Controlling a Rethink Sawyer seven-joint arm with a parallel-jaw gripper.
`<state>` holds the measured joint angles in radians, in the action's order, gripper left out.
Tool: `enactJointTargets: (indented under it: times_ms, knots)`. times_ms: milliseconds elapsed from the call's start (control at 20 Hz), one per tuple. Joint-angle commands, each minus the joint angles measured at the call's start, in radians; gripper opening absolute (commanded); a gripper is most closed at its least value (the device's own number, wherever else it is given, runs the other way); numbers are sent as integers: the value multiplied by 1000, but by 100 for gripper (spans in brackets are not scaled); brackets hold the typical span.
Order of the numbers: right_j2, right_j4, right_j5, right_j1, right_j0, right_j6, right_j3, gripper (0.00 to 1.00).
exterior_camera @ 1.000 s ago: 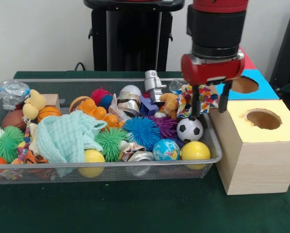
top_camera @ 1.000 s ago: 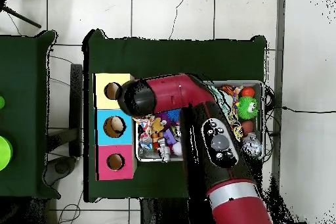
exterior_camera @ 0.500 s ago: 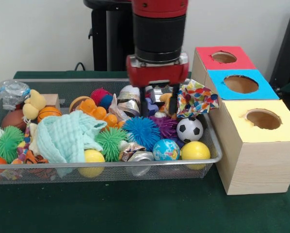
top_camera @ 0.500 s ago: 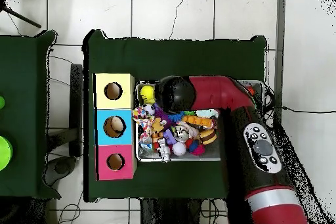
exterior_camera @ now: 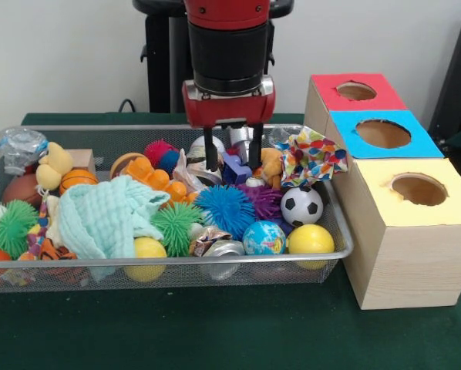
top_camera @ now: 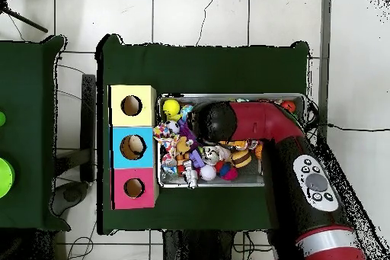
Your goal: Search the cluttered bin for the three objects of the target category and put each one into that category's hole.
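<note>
The bin is a wide wire mesh tray full of toys; it also shows in the overhead view. My gripper hangs open and empty over the bin's front middle. Its fingers hang nearer the front than a blue toy piece next to a crumpled silver can. Below and beside the gripper lie a blue spiky ball, a soccer ball, a globe ball and a yellow ball. In the overhead view the arm's wrist hides the gripper.
Three boxes with round holes stand in a row by the bin: red, blue, yellow. A patterned cloth drapes at the bin's end near them. A light green cloth and a green spiky ball lie further left.
My gripper has moved from the bin's end beside the boxes to over the bin's front middle, leftward in the front view. It stayed open and empty.
</note>
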<state>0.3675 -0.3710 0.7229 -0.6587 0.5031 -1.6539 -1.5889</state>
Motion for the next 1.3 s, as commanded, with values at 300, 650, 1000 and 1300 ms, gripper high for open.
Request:
enactJointTargets:
  times_ms: [300,650,1000,1300]
  knots:
    - [46,-22,-40,26,-64,-14,-121,100]
    - [30,-11,-68,50,-105,-55,-111,100]
    - [23,16,-78,35,-140,-93,-134,100]
    - [23,38,-31,15,-153,-80,-128,100]
